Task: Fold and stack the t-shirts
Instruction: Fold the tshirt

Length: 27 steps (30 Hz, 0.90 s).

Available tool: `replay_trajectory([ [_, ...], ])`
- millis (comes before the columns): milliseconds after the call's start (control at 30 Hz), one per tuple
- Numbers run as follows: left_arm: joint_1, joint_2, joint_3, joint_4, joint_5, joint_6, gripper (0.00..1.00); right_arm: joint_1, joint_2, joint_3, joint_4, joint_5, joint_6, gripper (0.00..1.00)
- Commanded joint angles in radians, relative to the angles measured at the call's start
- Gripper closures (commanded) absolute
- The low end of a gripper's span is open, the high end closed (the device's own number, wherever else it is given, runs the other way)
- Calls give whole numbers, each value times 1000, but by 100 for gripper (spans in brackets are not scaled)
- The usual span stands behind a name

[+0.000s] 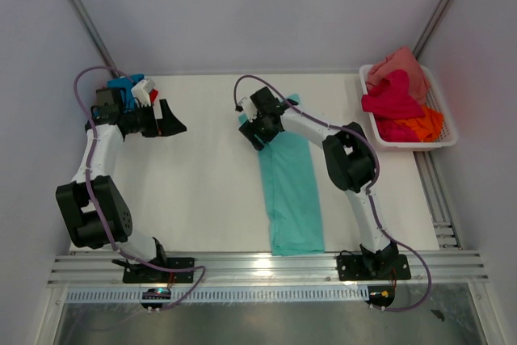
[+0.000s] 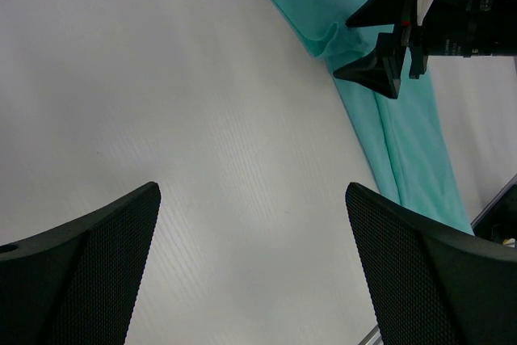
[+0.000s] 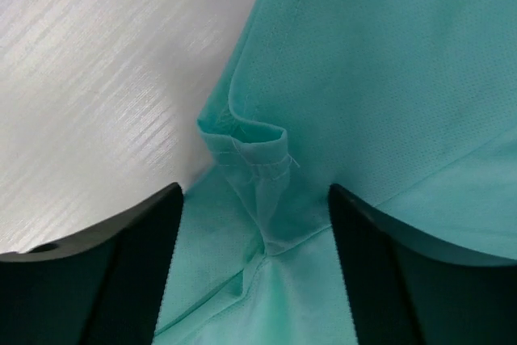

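- The mint-teal t-shirt (image 1: 291,191) lies on the table (image 1: 202,183) as a long narrow strip. It runs from the near edge almost to the far edge, with both sides folded in.
- I judge this tee about halfway folded: the lengthwise folds are made, and the strip is not yet doubled end over end.
- At the far left corner a blue tee (image 1: 121,86) and a red tee (image 1: 153,96) sit together. They look like a small stack, though the left arm hides much of them.
- In the white basket (image 1: 440,141) on the right wait a salmon pink tee (image 1: 400,66), a magenta tee (image 1: 392,98) and an orange tee (image 1: 424,123), all crumpled, so most of the task is left.
- The right gripper (image 3: 254,191) hangs at the far end of the strip with its jaws apart. A hemmed pucker of teal cloth sits between them, unpinched; whether a tip brushes the cloth I cannot tell.
- The left gripper (image 1: 176,123) hovers over bare table, well apart from the strip, its jaws spread wide and holding nothing.
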Motion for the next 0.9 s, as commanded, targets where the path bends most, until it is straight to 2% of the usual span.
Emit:
replay_trajectory([
  [0,3,-15,12,34,31,2,1,10,-7,30,-11,18,12,19],
  [33,3,-16,12,35,33,4,1,11,-15,21,4,48,10,10],
  [167,3,-9,9,38,34,4,1,10,-98,-44,32,61,-15,1],
  [333,1,2,4,40,36,4,1,10,-197,-62,59,68,-46,1],
  [467,1,2,6,41,38,1,1,10,-253,-67,118,220,-46,1],
  [600,3,1,7,40,37,1,1,-5,-270,-74,168,278,-34,1],
  [700,3,1,4,40,34,4,1,-10,-241,-55,167,391,-15,1],
  [867,0,-1,3,37,18,4,1,-37,-86,31,112,525,-12,1],
])
